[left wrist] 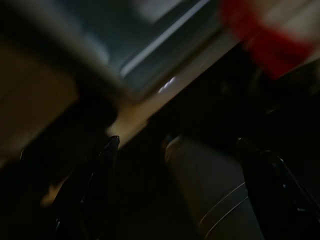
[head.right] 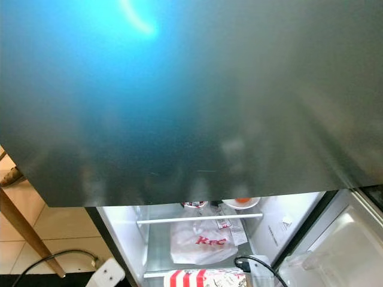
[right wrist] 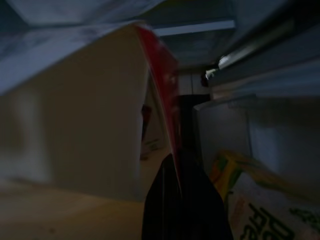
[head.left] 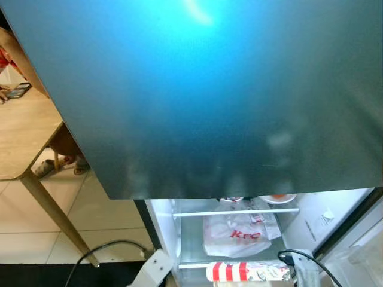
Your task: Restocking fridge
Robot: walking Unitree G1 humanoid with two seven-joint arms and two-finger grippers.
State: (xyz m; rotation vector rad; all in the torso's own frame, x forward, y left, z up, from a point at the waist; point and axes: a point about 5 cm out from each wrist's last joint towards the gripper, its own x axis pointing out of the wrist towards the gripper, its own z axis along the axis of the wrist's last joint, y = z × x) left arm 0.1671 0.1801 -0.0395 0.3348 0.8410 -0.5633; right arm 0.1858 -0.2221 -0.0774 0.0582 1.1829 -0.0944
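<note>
Your red-and-white striped box (head.left: 248,271) sits at the open fridge's (head.right: 119,239) lower front, blurred close-up in the right wrist view. Right gripper (right wrist: 182,200): can't tell if clamped. Left gripper (left wrist: 190,170) fingers spread wide, nothing held. Upper shelf (head.left: 236,212): white KFC bag (head.left: 236,234); bowl (head.right: 241,202) above.

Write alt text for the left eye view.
A dark teal glossy fridge door looms above an open lit compartment holding a white KFC plastic bag on a shelf, with a red-and-white striped carton below. A light wooden table stands to the left.
</note>
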